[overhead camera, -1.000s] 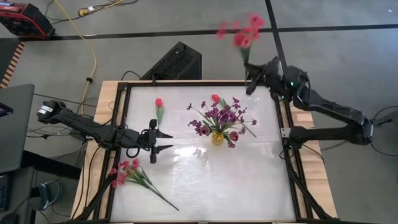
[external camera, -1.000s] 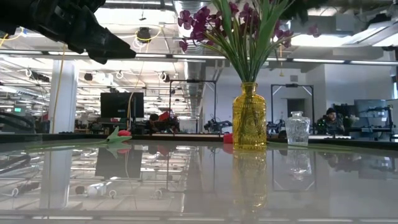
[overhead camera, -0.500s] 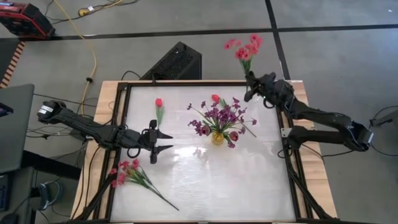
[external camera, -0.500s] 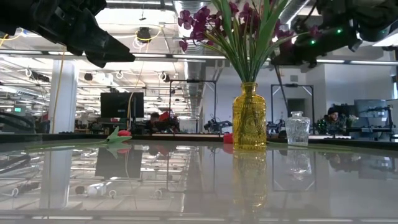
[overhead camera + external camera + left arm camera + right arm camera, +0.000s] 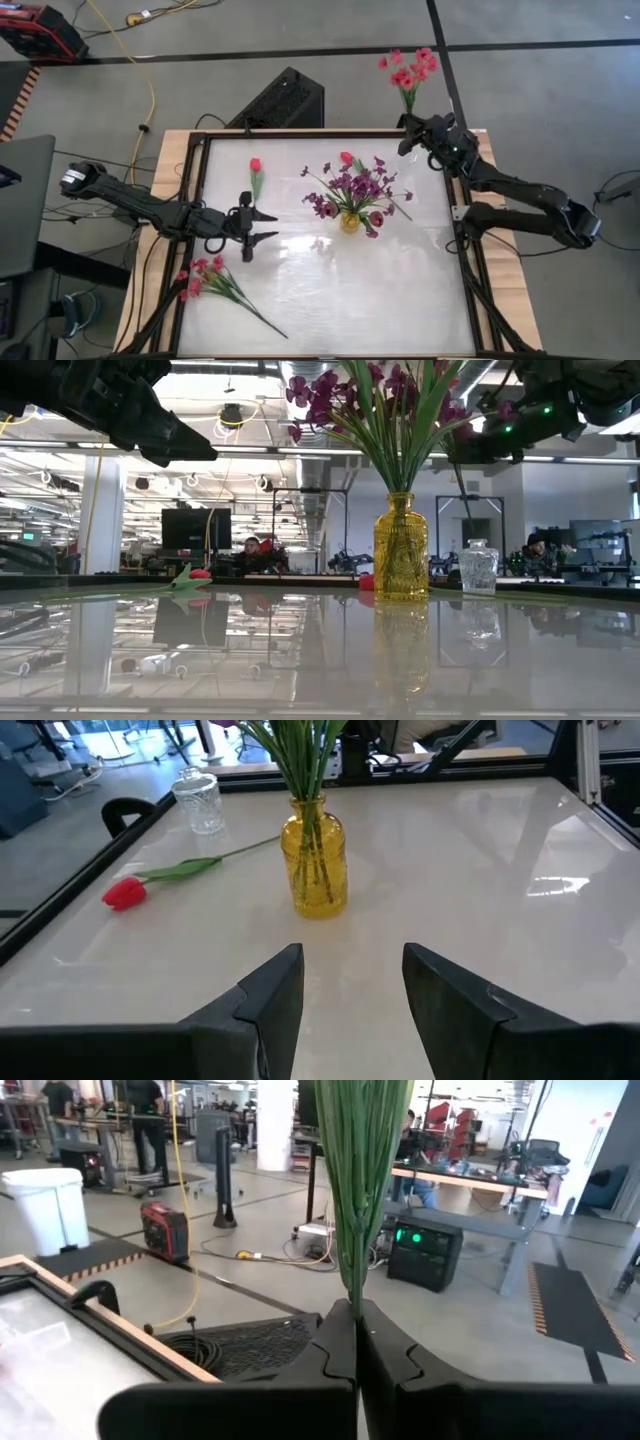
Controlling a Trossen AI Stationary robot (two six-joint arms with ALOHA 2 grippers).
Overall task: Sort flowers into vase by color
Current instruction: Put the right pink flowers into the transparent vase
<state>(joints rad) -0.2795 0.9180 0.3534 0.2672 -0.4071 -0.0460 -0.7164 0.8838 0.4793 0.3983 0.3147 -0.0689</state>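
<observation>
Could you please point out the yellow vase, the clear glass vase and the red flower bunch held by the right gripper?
yellow vase (image 5: 314, 860): left wrist view, its body.
clear glass vase (image 5: 478, 567): low view, its body.
red flower bunch (image 5: 410, 68): high view, its blooms.

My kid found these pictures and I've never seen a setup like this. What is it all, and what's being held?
Two robot arms work at a white table. One picture looks down from above, one looks level across the tabletop, and two come from the arms' wrists. A yellow vase holds purple flowers; a small clear glass vase stands empty. A red single stem and a red-pink sprig lie loose. The right end effector, shut, holds a red-pink bunch at the far edge. The left end effector is open and empty.
</observation>
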